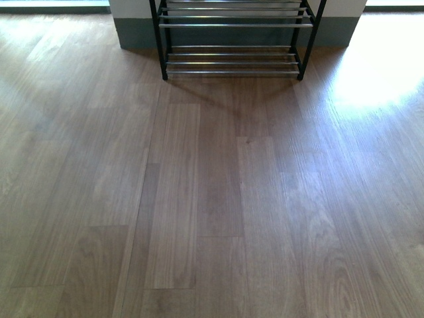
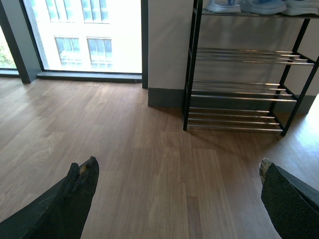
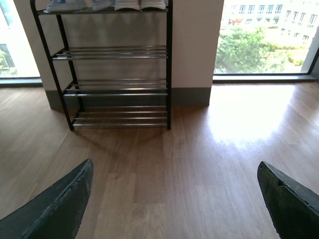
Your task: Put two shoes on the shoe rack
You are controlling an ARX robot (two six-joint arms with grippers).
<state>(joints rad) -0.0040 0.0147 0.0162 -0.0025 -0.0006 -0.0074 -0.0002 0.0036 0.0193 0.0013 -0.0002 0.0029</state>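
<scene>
The black shoe rack (image 1: 232,58) with chrome rods stands against the wall ahead; the front view shows only its lower tiers, bare. In the left wrist view the rack (image 2: 239,89) carries pale blue slides (image 2: 224,6) and white-soled shoes (image 2: 271,7) on its top tier, cut off by the frame edge. The right wrist view shows the rack (image 3: 117,84) with the slides (image 3: 67,6) and white-soled sneakers (image 3: 139,5) on top. My left gripper (image 2: 177,172) and my right gripper (image 3: 174,172) are open and empty above bare floor, well short of the rack.
Wooden floor (image 1: 212,199) stretches from me to the rack. A white wall with grey skirting (image 3: 192,94) is behind the rack. Floor-length windows (image 2: 89,35) flank it, with bright sun glare on the floor (image 1: 377,66) at the right.
</scene>
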